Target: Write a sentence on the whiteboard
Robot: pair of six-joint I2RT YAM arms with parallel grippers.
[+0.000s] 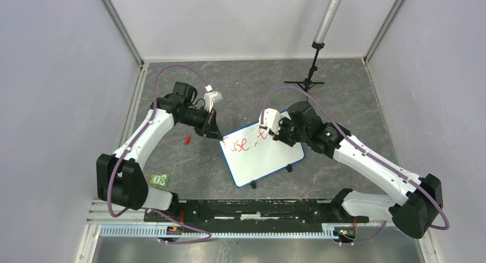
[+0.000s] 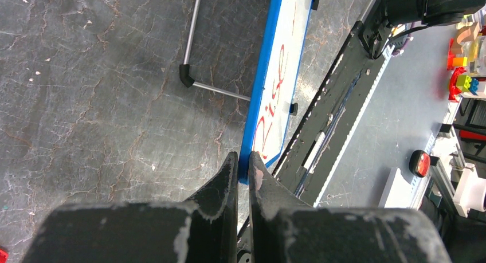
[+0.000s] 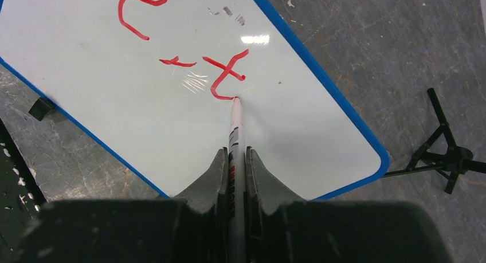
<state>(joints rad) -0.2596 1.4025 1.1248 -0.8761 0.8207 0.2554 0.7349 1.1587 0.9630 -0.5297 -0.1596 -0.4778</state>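
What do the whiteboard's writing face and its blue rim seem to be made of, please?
The whiteboard's face looks like glossy white coated sheet, perhaps melamine or painted metal: a bright glare spot shows on it. The blue rim is probably smooth moulded plastic, given its even colour and rounded corner.

Tabletop: dark grey, crack-veined stone-look slab (image 1: 240,85), under the left gripper (image 1: 215,134) and the right gripper (image 1: 269,132).
Walls: plain pale lilac-grey panels (image 1: 51,102), well apart from the left gripper on its outer side, likewise right and far.
Posts: slanting silver metal corner posts (image 1: 121,28), at the far corners.
Stand: black tripod with grey pole (image 1: 319,40), beyond the right gripper.
Near edge: long black rail (image 1: 258,208), on the near side of both grippers.
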